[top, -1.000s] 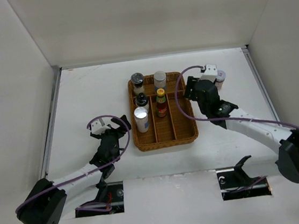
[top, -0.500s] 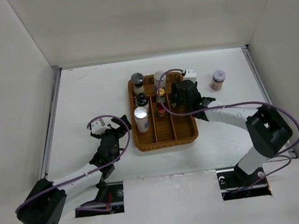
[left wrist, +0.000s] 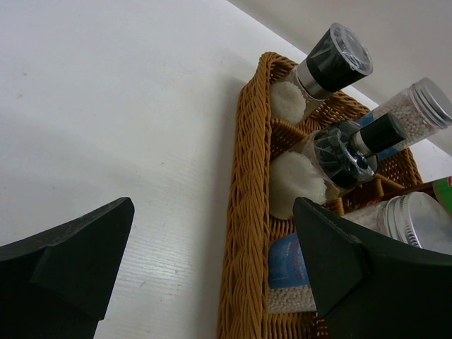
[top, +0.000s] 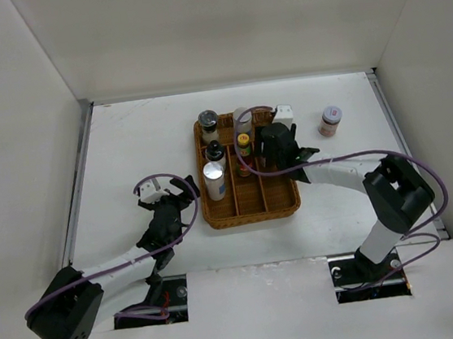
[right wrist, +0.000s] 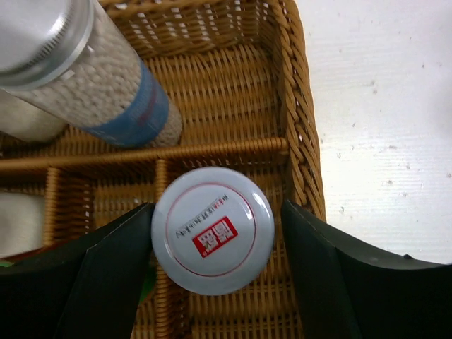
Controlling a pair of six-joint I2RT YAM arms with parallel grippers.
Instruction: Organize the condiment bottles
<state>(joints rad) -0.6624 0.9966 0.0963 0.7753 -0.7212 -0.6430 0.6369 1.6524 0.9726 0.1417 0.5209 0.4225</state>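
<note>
A wicker basket point(top: 289, 199) holds a dark-lidded grinder point(top: 207, 121), a white-capped shaker point(top: 242, 117), a small dark-lidded bottle point(top: 214, 149), a silver-capped shaker point(top: 213, 171) and a yellow-capped red sauce bottle point(top: 243, 141). My right gripper point(top: 272, 149) hangs over the basket's right column. In the right wrist view it point(right wrist: 217, 208) is opening round a short pale-lidded jar point(right wrist: 212, 239). The left finger touches the lid and the right finger is a hair off it. A second pale-lidded jar point(top: 330, 117) stands on the table right of the basket. My left gripper point(top: 168, 191) is open and empty, left of the basket.
In the left wrist view, the open fingers point(left wrist: 70, 247) frame the basket's left rim point(left wrist: 248, 176) with the grinder point(left wrist: 332, 60) and shakers behind it. In the right wrist view, a blue-labelled shaker point(right wrist: 92, 85) leans in the compartment beyond the jar. White walls enclose the table.
My right arm swung left from the jars on the table to the basket, carrying one jar; the other jar stayed. In the last half second it shifted slightly. The left arm has not moved.
</note>
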